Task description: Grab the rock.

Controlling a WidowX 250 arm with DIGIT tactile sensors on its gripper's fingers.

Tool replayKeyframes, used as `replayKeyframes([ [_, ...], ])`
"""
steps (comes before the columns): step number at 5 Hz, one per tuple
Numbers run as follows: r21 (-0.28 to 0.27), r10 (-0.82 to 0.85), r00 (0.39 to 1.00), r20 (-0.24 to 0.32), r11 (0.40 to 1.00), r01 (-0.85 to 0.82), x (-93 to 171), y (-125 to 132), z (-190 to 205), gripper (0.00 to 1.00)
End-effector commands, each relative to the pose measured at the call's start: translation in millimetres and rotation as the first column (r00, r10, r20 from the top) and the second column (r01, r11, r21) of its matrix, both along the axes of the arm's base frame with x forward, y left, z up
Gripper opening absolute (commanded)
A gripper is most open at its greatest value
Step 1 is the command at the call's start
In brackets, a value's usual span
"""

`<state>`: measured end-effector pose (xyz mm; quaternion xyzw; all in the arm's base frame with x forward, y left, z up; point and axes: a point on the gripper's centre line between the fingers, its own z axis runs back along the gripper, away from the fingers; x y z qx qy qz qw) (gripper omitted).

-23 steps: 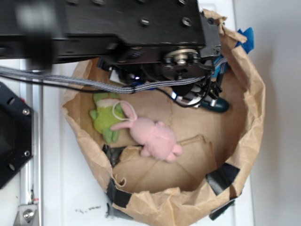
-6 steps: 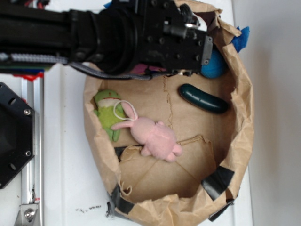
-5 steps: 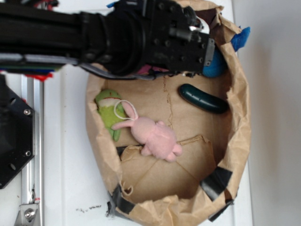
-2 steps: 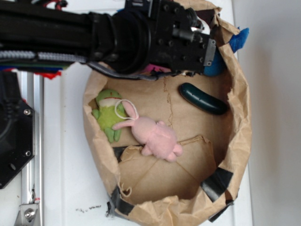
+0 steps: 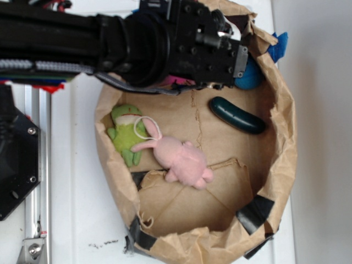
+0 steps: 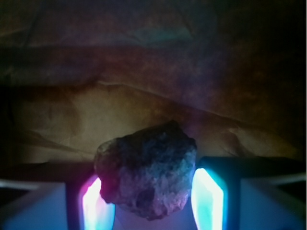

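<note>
In your wrist view the rock (image 6: 146, 170), rough, angular and grey-brown, sits between the glowing fingers (image 6: 207, 197) of the gripper (image 6: 149, 201), both touching its sides: clenched on it. Behind it lies creased brown paper. From outside, your black arm (image 5: 137, 41) reaches across the paper bag's (image 5: 283, 137) far rim, hiding the rock. You can read no writing.

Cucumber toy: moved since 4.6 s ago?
No. The cucumber toy then lay half-hidden under the arm; now it lies in the same place, fully exposed, while the pink bunny stays put.
</note>
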<state>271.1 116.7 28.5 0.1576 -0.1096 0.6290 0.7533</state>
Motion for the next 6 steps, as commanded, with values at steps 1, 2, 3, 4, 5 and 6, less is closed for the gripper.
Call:
replayKeyframes([
  [1, -0.08, -0.222, 0.973, 0.063, 0.971, 0.226, -0.5, -11.2, 52.1, 0.0],
  [2, -0.093, -0.426, 0.9, 0.092, 0.896, 0.434, -3.4, -55.4, 89.8, 0.0],
  [3, -0.173, -0.627, 0.77, 0.115, 0.751, 0.637, -18.2, -87.1, 115.6, 0.0],
  [4, -0.188, -0.786, 0.604, 0.13, 0.579, 0.793, -28.5, -101.0, 128.5, 0.0],
  [5, -0.202, -0.859, 0.491, 0.141, 0.461, 0.864, -46.0, -116.4, 130.1, 0.0],
  [6, -0.218, -0.87, 0.47, 0.147, 0.435, 0.873, -50.8, -119.9, 131.3, 0.0],
])
